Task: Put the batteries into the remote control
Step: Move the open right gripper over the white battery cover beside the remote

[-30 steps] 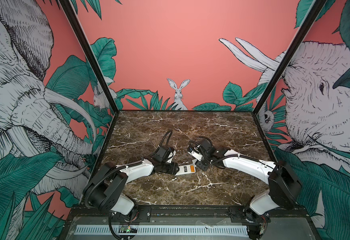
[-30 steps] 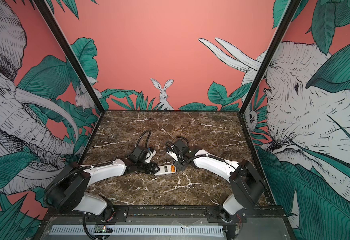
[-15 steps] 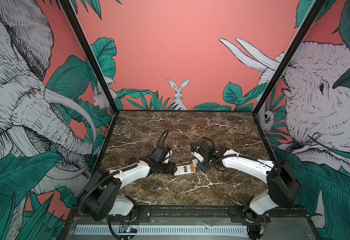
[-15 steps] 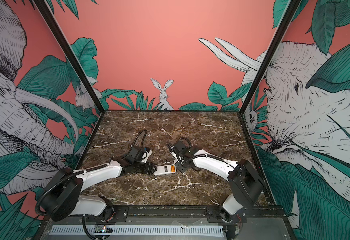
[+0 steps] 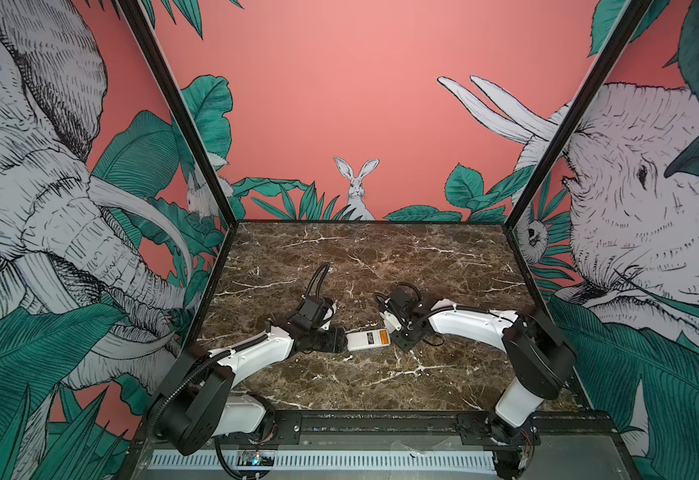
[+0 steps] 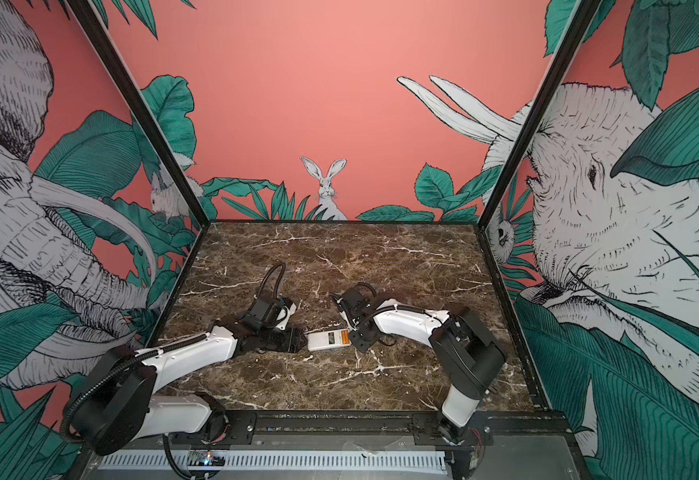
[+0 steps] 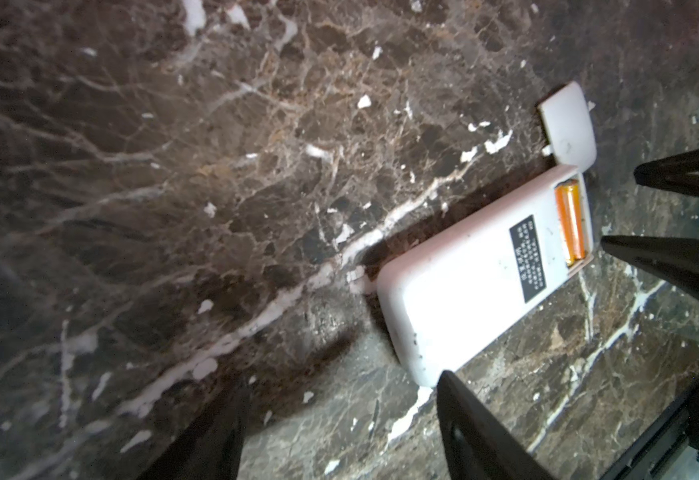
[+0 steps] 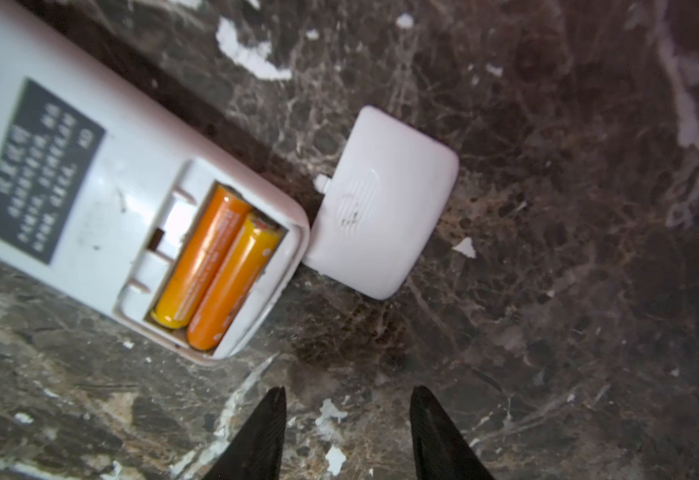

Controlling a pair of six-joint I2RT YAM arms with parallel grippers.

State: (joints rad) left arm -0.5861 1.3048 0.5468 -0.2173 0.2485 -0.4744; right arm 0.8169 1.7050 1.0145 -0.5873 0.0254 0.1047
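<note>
In both top views the white remote control (image 5: 366, 339) lies back-up near the middle of the brown marble table (image 5: 381, 257), in the same spot as a second ago. The left gripper (image 5: 341, 340) is at its plain end and the right gripper (image 5: 395, 332) at its orange end. Since then the left gripper has moved slightly sideways, while the right gripper has dropped lower. The left wrist view shows the left gripper (image 7: 339, 382) with its fingers spread wide and nothing between them. One fingertip sits at the remote's near corner, and contact cannot be told. At the far end, two orange batteries (image 7: 570, 226) lie side by side in the open compartment, with the loose battery cover (image 7: 568, 124) just past it. In the right wrist view the right gripper (image 8: 348, 390) has its fingers apart and empty over bare marble. The batteries (image 8: 215, 266) fill the compartment beside a dark label (image 8: 40, 170), and the cover (image 8: 381, 203) rests against the remote's end. The widened left fingers suggest a release: loading looks done, with only the cover still off.
</note>
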